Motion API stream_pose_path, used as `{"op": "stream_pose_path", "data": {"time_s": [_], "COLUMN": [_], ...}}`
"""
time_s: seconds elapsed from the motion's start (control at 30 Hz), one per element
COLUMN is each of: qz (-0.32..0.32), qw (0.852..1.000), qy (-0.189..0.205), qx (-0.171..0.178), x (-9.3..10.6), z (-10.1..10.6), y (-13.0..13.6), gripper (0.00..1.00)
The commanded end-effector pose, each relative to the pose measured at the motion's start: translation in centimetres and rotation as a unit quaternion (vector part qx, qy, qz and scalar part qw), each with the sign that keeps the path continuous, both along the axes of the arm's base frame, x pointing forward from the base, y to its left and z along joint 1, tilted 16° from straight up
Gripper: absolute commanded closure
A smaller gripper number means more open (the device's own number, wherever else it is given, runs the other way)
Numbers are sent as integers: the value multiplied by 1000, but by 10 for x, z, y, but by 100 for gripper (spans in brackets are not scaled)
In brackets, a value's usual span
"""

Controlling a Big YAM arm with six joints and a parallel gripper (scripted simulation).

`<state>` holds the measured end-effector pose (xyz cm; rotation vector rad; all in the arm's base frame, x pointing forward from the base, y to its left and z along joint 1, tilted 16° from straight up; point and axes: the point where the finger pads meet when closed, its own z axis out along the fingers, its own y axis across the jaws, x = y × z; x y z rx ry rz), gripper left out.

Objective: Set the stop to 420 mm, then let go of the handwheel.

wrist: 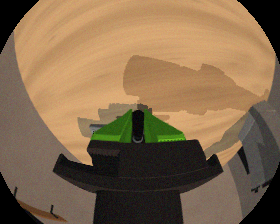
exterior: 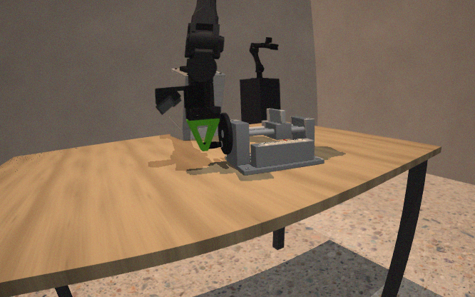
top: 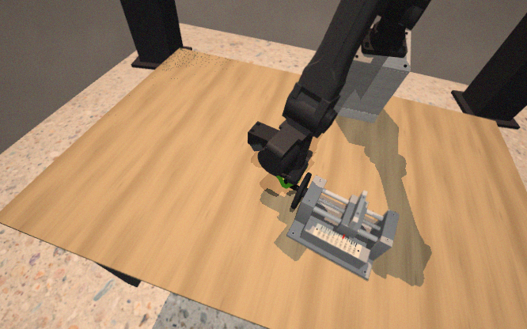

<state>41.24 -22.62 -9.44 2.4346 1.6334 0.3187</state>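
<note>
- Speckled terrazzo flooring (exterior: 453, 235) and plain grey-brown walls were seen around a wooden surface (top: 155, 172) carried on dark legs.
- One dark arm (top: 331, 61) was seen reaching down from a grey pedestal (top: 380, 89) at the far edge of the surface.
- A grey stop fixture (top: 341, 228) was placed on the surface near the pedestal, with two end blocks bolted to a base plate and rails run between them.
- A grey carriage block, the stop (top: 358, 210), was seated on the rails roughly midway between the end blocks.
- A pale scale strip (top: 337, 239) with a small red mark was laid along the front of the fixture; its figures could not be read.
- A black handwheel (top: 301, 190) was mounted upright on the end block nearest the arm.
- The gripper (exterior: 204, 144), with green fingers (exterior: 195, 132), was lowered just beside the handwheel; the fingers were drawn narrow and closed on the handwheel's short black crank handle (exterior: 214, 144).
</note>
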Motion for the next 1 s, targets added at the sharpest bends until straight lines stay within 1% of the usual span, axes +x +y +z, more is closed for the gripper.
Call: {"op": "stream_pose_path", "data": {"time_s": [0.0,0.23,0.3,0.5,0.63,0.97], "qz": [1,0,0,0,0,0], "qw": [1000,1000,1000,1000,1000,1000], "qy": [7,3,3,-1,3,2], "qx": [2,0,0,-2,0,0], "x": [5,20,20,30,29,43], "z": [-4,-3,-3,-3,-3,4], "y": [4,-3,-3,-7,-6,-12], "gripper": [94,94,94,94,94,94]}}
